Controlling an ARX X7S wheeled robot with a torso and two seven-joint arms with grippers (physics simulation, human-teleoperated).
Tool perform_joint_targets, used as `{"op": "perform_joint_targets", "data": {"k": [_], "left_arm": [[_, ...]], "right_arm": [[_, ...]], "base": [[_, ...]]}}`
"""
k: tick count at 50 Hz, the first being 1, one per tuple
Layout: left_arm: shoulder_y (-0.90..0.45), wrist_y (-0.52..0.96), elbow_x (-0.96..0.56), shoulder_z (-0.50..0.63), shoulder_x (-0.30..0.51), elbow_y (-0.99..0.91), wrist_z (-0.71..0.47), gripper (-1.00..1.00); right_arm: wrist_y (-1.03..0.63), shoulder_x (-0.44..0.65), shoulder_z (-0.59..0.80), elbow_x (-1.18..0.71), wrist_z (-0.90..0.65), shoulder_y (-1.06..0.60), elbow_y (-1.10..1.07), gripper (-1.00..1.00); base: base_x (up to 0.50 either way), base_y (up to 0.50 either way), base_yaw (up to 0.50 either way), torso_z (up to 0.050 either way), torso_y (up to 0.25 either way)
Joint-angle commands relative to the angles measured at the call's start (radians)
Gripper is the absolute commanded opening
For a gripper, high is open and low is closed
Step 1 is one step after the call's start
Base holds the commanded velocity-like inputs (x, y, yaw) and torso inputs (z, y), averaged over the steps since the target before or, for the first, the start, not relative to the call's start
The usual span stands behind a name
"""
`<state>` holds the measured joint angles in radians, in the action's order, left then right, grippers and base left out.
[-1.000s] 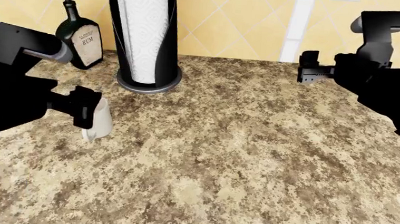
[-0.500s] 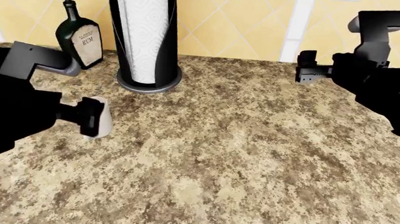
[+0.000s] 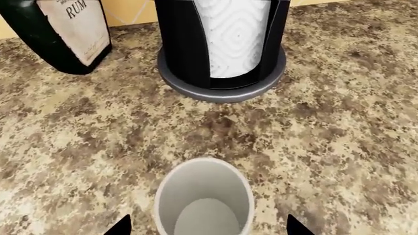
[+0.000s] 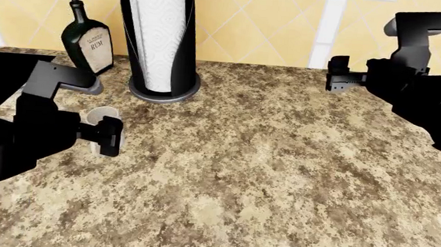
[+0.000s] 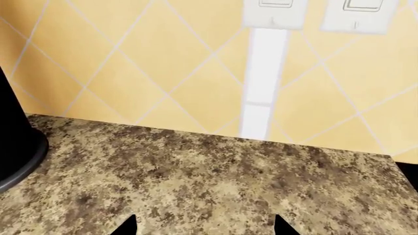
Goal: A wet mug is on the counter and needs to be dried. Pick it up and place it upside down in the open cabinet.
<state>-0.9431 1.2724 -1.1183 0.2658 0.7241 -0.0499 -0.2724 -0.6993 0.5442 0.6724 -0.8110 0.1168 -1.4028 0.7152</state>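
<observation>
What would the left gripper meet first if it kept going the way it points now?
Probably the mug, open mouth up between its fingers; beyond it stands the paper-towel holder.

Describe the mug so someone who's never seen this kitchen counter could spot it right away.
Find the tall paper-towel roll in its black holder at the back of the granite counter. In front of it and toward the left arm stands the mug, between the left gripper fingertips. It is small, white and open-topped, far shorter than the roll or rum bottle.

Head cam high, looking down — wrist cams low; all share counter (image 4: 279, 174).
</observation>
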Motion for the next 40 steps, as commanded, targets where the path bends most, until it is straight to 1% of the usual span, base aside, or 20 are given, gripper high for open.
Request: {"op": "perform_joint_targets", "data": {"k": [1,18,23,24,29,40], "left_arm": [[0.002,-0.053,0.067,0.054,-0.023,0.068,0.03,1.0],[0.02,-0.14,0.131,0.105,-0.044,0.119,0.088,1.0],[0.053,-0.246,0.18,0.108,-0.044,0.103,0.113,1.0],[0.058,-0.261,0.188,0.108,-0.045,0.103,0.114,-1.0],[0.071,-0.288,0.211,0.11,-0.05,0.108,0.098,-1.0],[0.093,-0.287,0.203,0.113,-0.037,0.071,0.096,-1.0]], "right_arm": [[0.002,0.001,-0.001,0.0,0.0,0.003,-0.001,1.0],[0.004,0.004,-0.003,0.001,-0.002,0.006,-0.005,1.0],[0.01,0.001,0.001,0.006,0.0,0.008,-0.004,1.0],[0.009,0.002,0.001,0.006,-0.001,0.008,-0.005,1.0],[0.008,0.004,-0.001,0.005,-0.005,0.006,-0.008,1.0],[0.001,0.014,-0.017,-0.015,-0.021,0.02,-0.049,1.0]], "base": [[0.0,0.0,0.0,0.0,0.0],[0.0,0.0,0.0,0.0,0.0],[0.0,0.0,0.0,0.0,0.0],[0.0,0.0,0.0,0.0,0.0],[0.0,0.0,0.0,0.0,0.0],[0.0,0.0,0.0,0.0,0.0]]}}
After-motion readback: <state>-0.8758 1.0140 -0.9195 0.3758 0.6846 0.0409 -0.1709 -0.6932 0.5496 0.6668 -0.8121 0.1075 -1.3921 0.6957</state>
